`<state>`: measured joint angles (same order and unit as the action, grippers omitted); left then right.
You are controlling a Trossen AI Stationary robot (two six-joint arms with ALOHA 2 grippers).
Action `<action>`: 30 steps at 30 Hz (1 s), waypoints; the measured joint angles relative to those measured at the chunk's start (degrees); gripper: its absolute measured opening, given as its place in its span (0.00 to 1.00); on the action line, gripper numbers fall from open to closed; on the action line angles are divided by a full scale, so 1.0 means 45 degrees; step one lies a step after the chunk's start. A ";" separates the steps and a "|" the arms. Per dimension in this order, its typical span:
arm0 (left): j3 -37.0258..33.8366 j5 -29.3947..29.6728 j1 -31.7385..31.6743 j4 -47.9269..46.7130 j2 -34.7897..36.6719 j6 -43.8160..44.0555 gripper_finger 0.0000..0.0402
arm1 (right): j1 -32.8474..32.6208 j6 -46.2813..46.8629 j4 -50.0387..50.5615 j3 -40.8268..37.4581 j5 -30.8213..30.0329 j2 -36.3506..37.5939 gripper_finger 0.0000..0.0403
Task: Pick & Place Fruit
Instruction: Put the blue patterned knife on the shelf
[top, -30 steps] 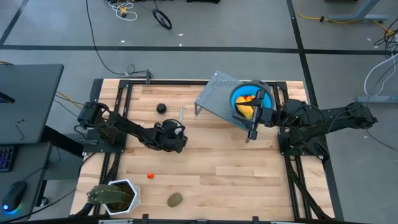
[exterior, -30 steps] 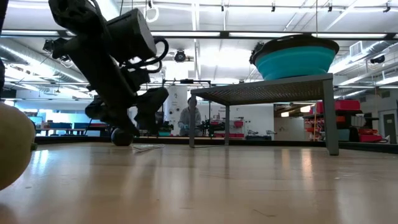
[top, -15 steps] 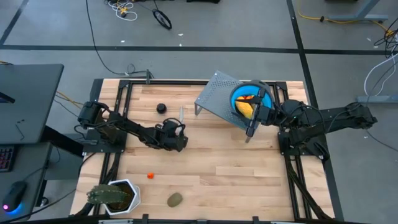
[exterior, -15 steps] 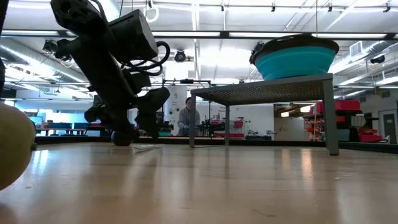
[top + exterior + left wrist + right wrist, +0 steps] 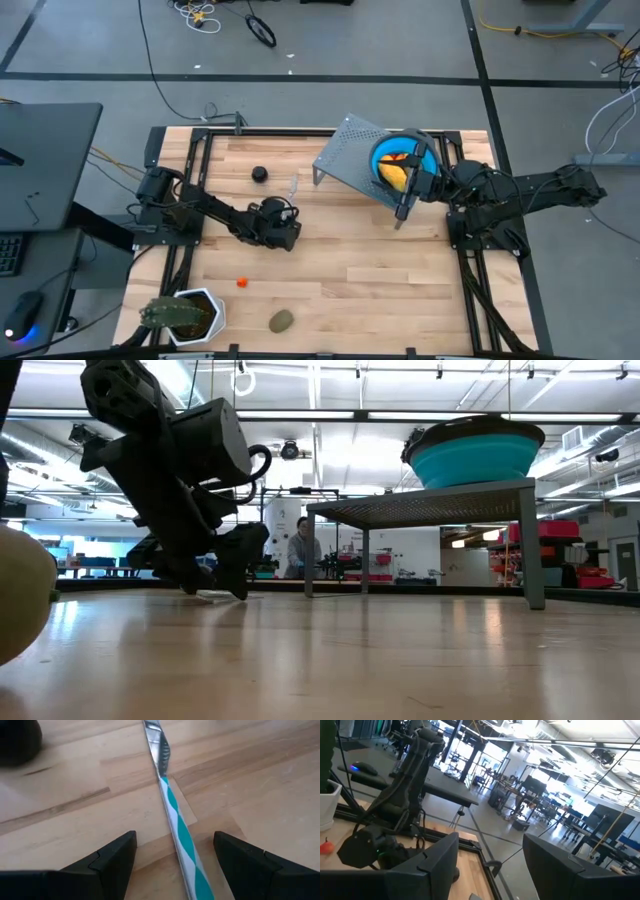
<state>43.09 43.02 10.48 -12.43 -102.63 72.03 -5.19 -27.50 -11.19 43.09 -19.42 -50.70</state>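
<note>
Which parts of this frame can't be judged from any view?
- Bowl contents: right arm covers part in high view; low view shows only its outside.
- Dark round fruit: cut off by left wrist view's edge.
- Olive fruit: cut by low view's edge.
- Orange bit: too small to identify.

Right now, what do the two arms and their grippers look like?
Both are dark, near-black jointed arms with bulky housings. The left gripper has two wedge-shaped black fingers; a black cable loops beside its wrist block. The right gripper looks slim and dark, with similar angular fingers. No markings are legible.
</note>
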 joint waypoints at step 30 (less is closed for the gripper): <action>-0.0033 -0.0201 0.0093 -0.0504 0.0181 0.0083 0.23 | 0.0000 0.0009 0.0148 0.0000 0.0010 -0.0010 0.58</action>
<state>42.94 42.12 10.90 -14.70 -101.82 72.40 -5.19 -27.46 -10.52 43.09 -19.38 -50.74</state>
